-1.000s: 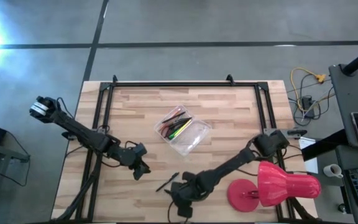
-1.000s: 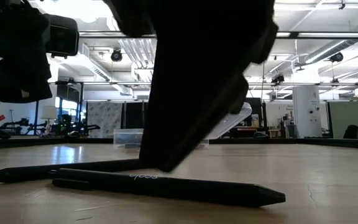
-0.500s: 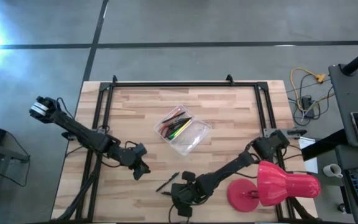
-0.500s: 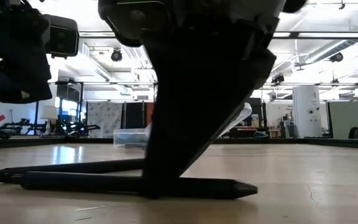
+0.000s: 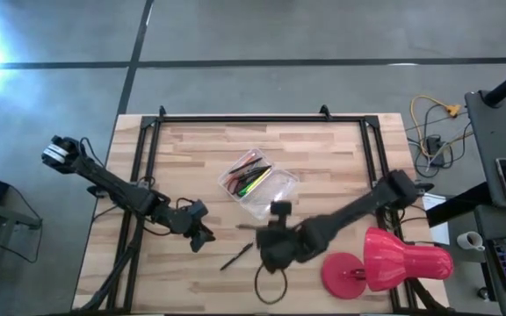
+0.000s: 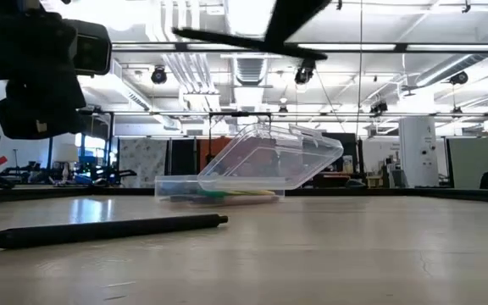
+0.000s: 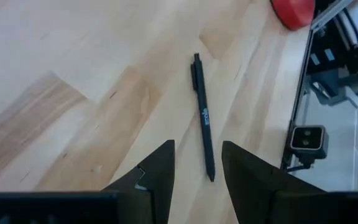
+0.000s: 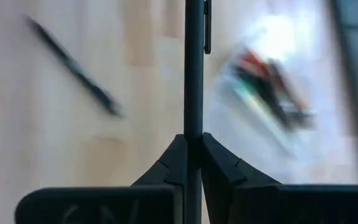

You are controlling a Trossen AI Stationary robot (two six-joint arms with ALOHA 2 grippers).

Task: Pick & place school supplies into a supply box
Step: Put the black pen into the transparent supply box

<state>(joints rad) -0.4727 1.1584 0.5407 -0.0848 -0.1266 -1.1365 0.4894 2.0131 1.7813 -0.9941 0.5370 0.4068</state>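
Observation:
My right gripper (image 5: 272, 233) (image 8: 193, 144) is up over the table's middle, just near of the supply box, shut on a dark pen (image 5: 249, 226) (image 6: 248, 41). The clear supply box (image 5: 258, 185) (image 6: 257, 174) rests on its base with its lid tilted open; coloured pens lie inside. A second dark pen (image 5: 235, 257) (image 6: 100, 230) (image 7: 203, 117) lies flat on the wood. My left gripper (image 5: 198, 237) (image 7: 197, 167) hovers open to the left of that pen, touching nothing. My right gripper pinches the dark pen's barrel (image 8: 193, 121) between its two fingers (image 8: 178, 155). The pen lies across the fingers and sticks out on both sides, clip end (image 8: 206, 28) foremost. It is lifted clear of the table and nearly level.
A big red lamp (image 5: 385, 261) stands at the table's near right corner. A black metal frame (image 5: 262, 118) runs along the far and side edges. A dark cable loop (image 5: 271, 285) hangs from my right gripper. Bare wood shows left of the box.
My right gripper, down at the near edge on the pen a second ago, has risen and moved toward the far edge and the box, lifting one dark pen clear of the table. The other pen has stayed where it lay.

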